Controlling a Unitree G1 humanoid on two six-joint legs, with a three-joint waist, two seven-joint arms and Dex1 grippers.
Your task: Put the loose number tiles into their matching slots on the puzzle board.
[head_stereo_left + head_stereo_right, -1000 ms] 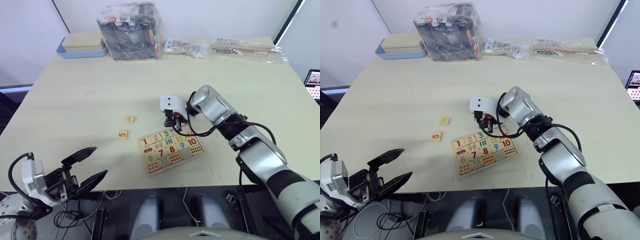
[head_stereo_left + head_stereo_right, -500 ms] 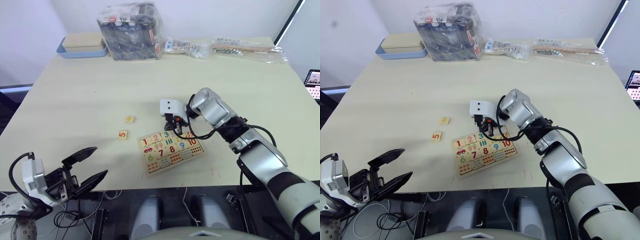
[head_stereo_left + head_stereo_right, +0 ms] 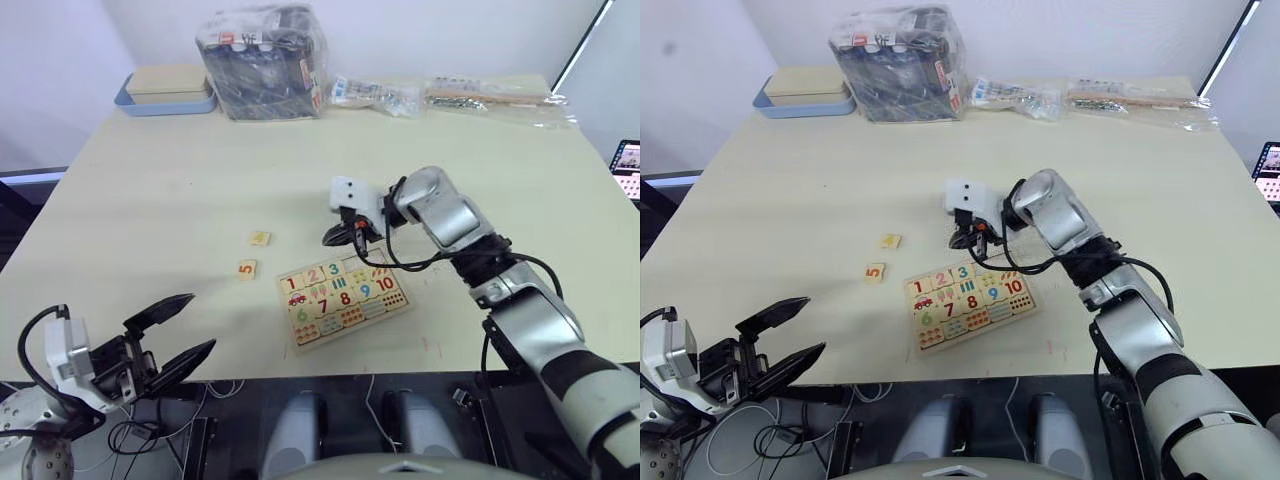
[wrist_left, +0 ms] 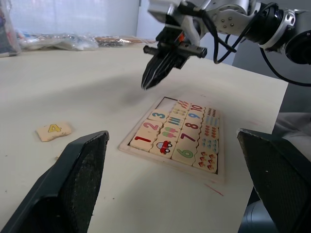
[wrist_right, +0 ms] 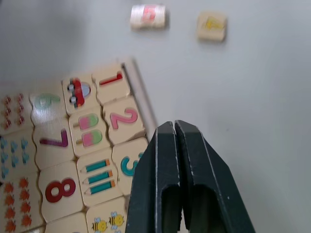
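The flat light-wood puzzle board (image 3: 342,301) lies on the pale table (image 3: 180,180), tiles 1, 2 and 3 seated in its top row. The right tool (image 3: 331,239) hovers just above it, fingers pressed together, empty. Loose wooden tiles 4 (image 3: 259,238) and 5 (image 3: 245,268) lie nearby. The left tool (image 3: 180,331) gapes open, empty.

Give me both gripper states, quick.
Left gripper: open, empty, off the table edge.
Right gripper: shut, empty, raised above the table beside the puzzle board.

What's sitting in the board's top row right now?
On the puzzle board, tiles 1, 2 and 3 sit in the top row. Next come two bare slots. Tiles 4 and 5 lie loose on the table.
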